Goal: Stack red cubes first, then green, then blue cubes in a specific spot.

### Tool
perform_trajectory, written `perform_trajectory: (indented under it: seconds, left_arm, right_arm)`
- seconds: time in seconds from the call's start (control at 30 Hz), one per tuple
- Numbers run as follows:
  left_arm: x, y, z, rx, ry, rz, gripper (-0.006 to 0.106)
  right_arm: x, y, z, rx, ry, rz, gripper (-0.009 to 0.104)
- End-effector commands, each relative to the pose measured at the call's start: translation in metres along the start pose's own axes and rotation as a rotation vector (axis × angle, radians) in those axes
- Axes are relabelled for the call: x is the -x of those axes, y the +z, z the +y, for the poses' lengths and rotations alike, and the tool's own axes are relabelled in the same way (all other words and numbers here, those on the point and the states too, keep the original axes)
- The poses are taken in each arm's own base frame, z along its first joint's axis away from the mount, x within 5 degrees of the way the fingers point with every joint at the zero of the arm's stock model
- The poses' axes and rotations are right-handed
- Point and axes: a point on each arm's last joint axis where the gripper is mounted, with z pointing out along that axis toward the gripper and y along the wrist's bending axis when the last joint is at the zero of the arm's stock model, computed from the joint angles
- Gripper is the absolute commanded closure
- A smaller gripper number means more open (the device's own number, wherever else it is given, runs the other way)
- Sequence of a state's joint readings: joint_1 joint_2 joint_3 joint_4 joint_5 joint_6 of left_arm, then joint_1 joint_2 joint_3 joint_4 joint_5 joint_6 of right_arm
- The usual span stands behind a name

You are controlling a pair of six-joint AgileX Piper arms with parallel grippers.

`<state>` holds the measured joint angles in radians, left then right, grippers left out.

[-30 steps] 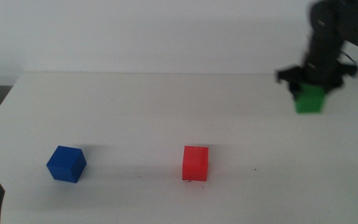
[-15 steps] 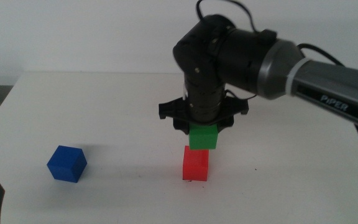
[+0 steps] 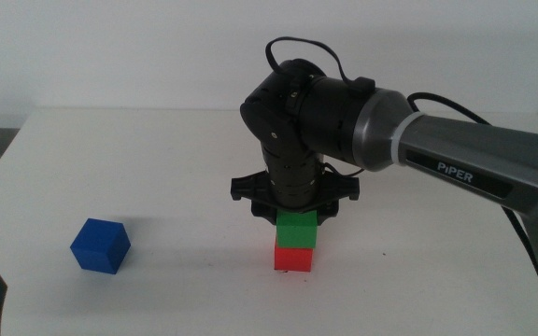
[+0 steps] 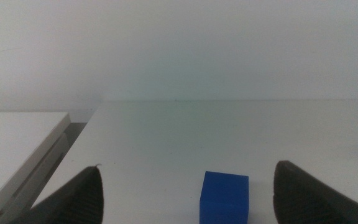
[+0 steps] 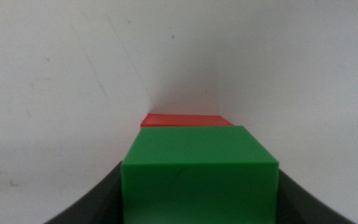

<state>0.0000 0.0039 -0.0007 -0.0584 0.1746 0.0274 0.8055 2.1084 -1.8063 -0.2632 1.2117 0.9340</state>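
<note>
On the white table (image 3: 176, 149), the right tool (image 3: 294, 207) clamps the green cube (image 3: 297, 229) atop the red cube (image 3: 293, 258).

a bare robotics lab bench: a plain white tabletop (image 3: 185, 159) against a blank white wall (image 3: 157, 47), with a black-and-grey robot arm (image 3: 418, 154) marked "piper".

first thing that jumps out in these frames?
The right gripper at the middle of the white table, shut on the green cube, which sits on top of the red cube. The blue cube sits alone toward the left side of the table, with the left gripper open and waiting near it at the front-left corner.
</note>
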Motion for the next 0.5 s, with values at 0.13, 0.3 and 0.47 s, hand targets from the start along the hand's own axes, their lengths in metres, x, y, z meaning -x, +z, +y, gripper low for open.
perform_trajectory:
  seconds: [0.13,0.3,0.47]
  left_arm:
    - [0.001,0.0,0.0,0.0,-0.002,-0.017,0.007]
    - [0.001,0.0,0.0,0.0,0.0,-0.017,0.007]
    - [0.001,0.0,0.0,0.0,0.0,-0.017,0.007]
  right_arm:
    - [-0.002,0.008,0.001,-0.022,0.004,0.015,0.095]
    - [-0.003,0.015,0.003,-0.033,0.005,0.027,0.095]
    - [-0.004,0.015,0.003,-0.034,0.015,0.027,0.034]
